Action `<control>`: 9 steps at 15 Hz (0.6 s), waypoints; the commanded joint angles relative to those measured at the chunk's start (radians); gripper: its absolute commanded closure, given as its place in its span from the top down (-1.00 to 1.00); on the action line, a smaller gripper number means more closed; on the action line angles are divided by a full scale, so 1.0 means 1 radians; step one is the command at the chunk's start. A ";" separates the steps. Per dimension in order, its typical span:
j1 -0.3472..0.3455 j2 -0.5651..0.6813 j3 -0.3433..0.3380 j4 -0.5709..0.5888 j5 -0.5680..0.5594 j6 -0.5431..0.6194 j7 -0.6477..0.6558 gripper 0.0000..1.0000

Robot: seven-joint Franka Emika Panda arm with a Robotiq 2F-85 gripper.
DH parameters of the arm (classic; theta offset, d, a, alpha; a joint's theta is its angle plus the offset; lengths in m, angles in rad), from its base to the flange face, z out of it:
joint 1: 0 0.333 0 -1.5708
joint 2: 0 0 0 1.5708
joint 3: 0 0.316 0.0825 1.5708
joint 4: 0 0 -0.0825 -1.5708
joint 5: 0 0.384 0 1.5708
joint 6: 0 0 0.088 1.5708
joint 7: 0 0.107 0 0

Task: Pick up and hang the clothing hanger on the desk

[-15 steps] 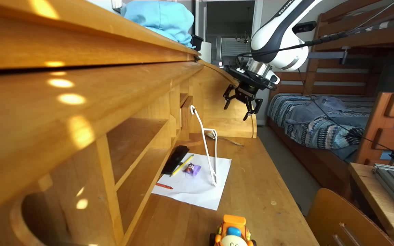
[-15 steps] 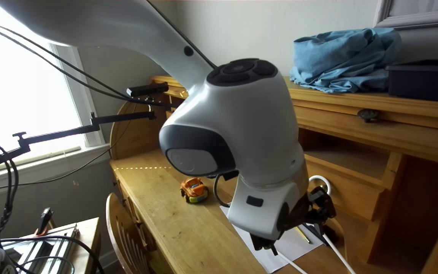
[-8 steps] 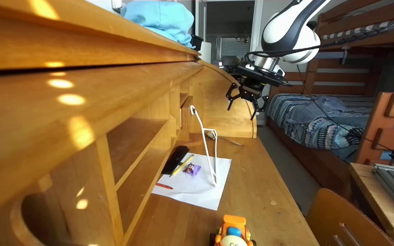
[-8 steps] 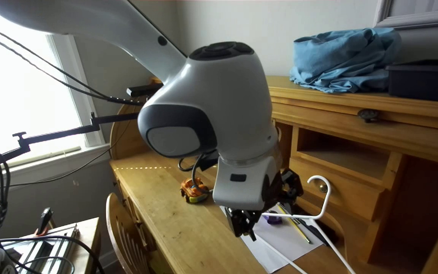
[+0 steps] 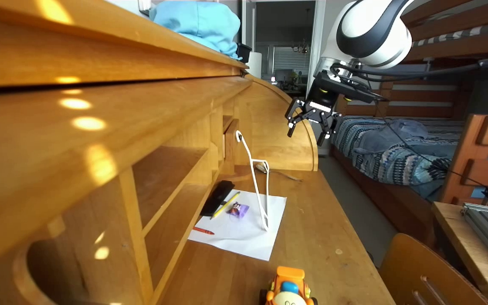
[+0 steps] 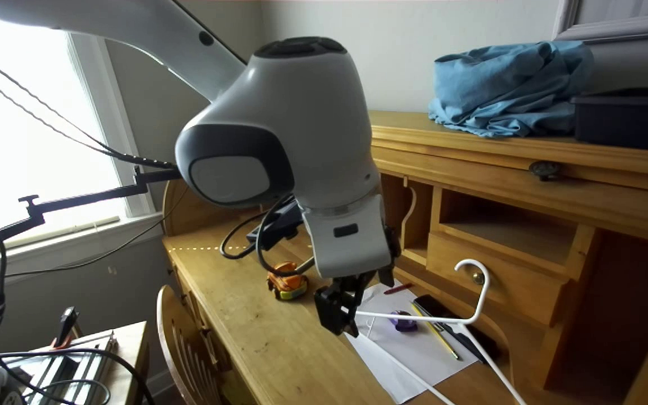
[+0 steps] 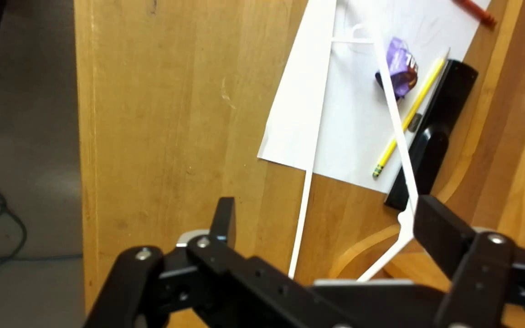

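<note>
The white clothing hanger has its hook curled round the brass knob of a small drawer in the desk. Its triangle slopes down over a paper sheet, and in an exterior view its lower end appears close to the desktop. My gripper stands open, up at the far side of the hanger and apart from it. In the wrist view the two fingers of the gripper are spread wide; hanger bars cross the view between them, below and not gripped.
On the desk lie the paper, a yellow pencil, a black case, a purple wrapper and a red crayon. An orange toy car stands farther along. Blue cloth rests on top; a chair borders the front edge.
The arm and its open gripper have drawn back from the hanger, toward the desk's front side, and the wrist has turned. The hanger stays where it was on the knob.
</note>
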 commanded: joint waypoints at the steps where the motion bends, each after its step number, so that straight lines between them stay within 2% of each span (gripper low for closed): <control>1: -0.012 -0.076 0.011 -0.039 -0.015 -0.090 -0.158 1.00; 4: -0.015 -0.092 0.013 -0.038 -0.045 -0.153 -0.232 1.00; 9: -0.016 -0.100 0.023 -0.038 -0.136 -0.180 -0.257 1.00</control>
